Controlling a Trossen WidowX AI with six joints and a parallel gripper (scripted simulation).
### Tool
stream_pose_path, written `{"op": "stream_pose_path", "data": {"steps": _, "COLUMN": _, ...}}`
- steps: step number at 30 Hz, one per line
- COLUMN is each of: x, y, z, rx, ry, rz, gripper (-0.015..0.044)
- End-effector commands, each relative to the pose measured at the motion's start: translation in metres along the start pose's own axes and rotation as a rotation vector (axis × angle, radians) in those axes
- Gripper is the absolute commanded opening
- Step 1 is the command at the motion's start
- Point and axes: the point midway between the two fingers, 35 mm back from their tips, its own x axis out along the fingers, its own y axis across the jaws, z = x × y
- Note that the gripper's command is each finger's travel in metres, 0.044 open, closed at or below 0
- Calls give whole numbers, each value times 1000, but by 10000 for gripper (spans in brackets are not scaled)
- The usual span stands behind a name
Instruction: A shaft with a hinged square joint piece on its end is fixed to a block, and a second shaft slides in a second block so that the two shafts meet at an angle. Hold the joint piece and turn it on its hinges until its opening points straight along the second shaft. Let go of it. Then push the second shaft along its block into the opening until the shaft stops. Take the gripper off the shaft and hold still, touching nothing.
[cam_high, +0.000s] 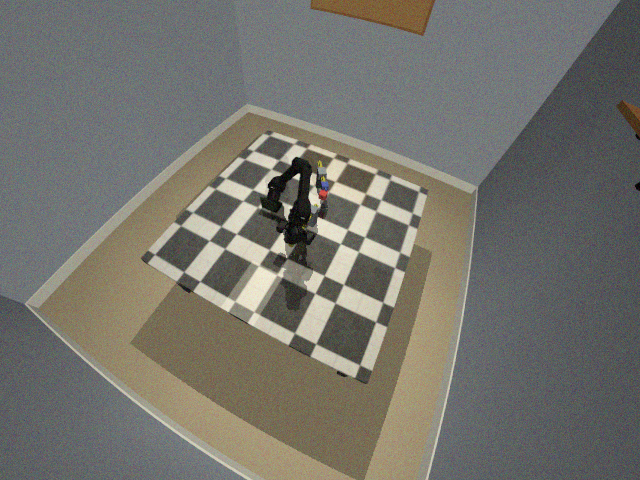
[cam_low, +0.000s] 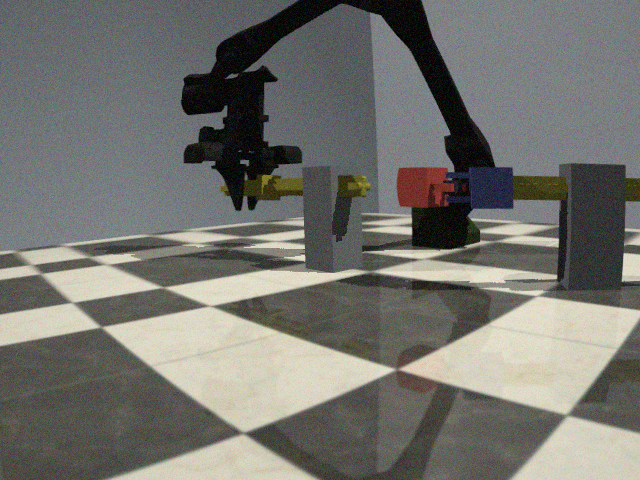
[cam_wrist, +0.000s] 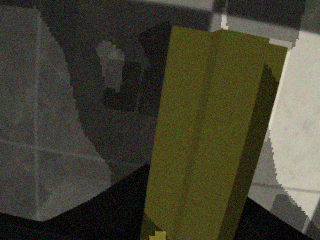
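The red joint piece is hinged to a blue piece on the end of the first yellow shaft, held in a grey block. I cannot see into the red piece's opening. The second yellow shaft passes through the other grey block. Its tip sticks out toward the red piece, with a gap between them in the exterior view. My gripper points down and is shut on the second shaft, behind that block.
The arm's base stands on the checkered table top, behind the pieces in the exterior view. The upper arm arches above the shafts and blocks.
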Motion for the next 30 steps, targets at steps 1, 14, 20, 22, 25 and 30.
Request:
{"op": "stream_pose_path", "data": {"steps": 1, "x": 1, "y": 0, "z": -7, "rx": -4, "ry": 5, "rz": -19, "gripper": 0}}
{"op": "stream_pose_path", "data": {"steps": 14, "x": 1, "y": 0, "z": -26, "rx": -5, "ry": 7, "rz": -33, "gripper": 0}}
{"op": "stream_pose_path", "data": {"steps": 20, "x": 1, "y": 0, "z": -35, "rx": -5, "ry": 8, "rz": -34, "gripper": 0}}
{"op": "stream_pose_path", "data": {"steps": 22, "x": 1, "y": 0, "z": -38, "rx": -5, "ry": 8, "rz": -34, "gripper": 0}}
{"op": "stream_pose_path", "data": {"steps": 25, "x": 1, "y": 0, "z": -43, "rx": -5, "ry": 8, "rz": -35, "gripper": 0}}
{"op": "stream_pose_path", "data": {"steps": 30, "x": 1, "y": 0, "z": -50, "rx": -5, "ry": 9, "rz": -35, "gripper": 0}}
